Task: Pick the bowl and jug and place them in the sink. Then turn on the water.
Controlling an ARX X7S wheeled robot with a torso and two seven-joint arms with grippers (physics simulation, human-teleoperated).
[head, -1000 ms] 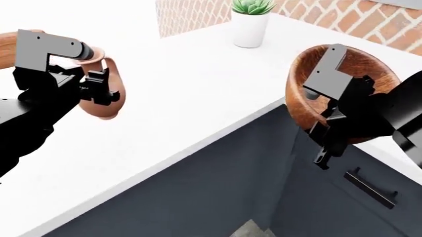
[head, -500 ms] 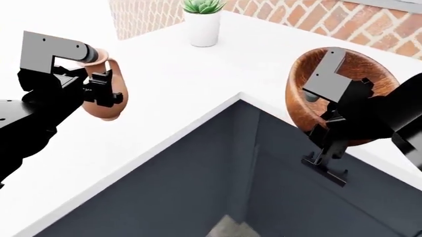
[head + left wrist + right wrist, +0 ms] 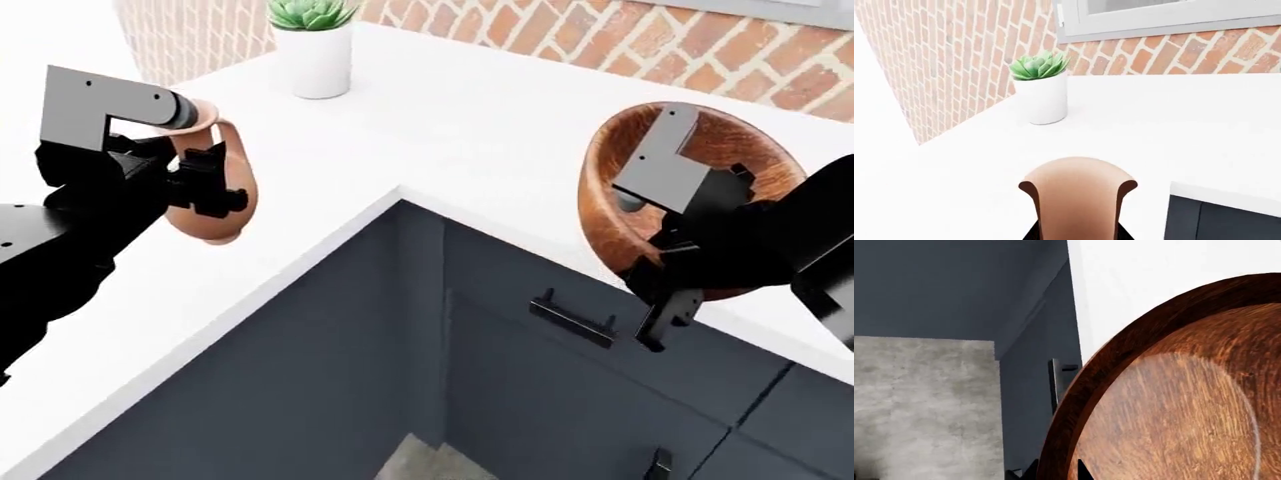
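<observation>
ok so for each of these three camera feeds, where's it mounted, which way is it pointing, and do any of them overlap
Head view: on the robot's head, looking forward and down over the white counter corner; both arms show, left end effector holding the jug, right end effector holding the bowl.
Left wrist view: on the left arm, facing the potted succulent and brick wall; only the jug shows in front.
Right wrist view: on the right arm, facing down past the bowl to dark cabinets and floor.
Shared: head and left wrist both show succulent and jug.

A simulated home kitchen, white countertop (image 3: 441, 120) over dark blue-grey cabinets (image 3: 534, 400) with black bar handles (image 3: 574, 318), red brick wall (image 3: 934, 60), white window frame (image 3: 1154, 20), potted succulent (image 3: 1041, 90), grey concrete floor (image 3: 921, 405)
</observation>
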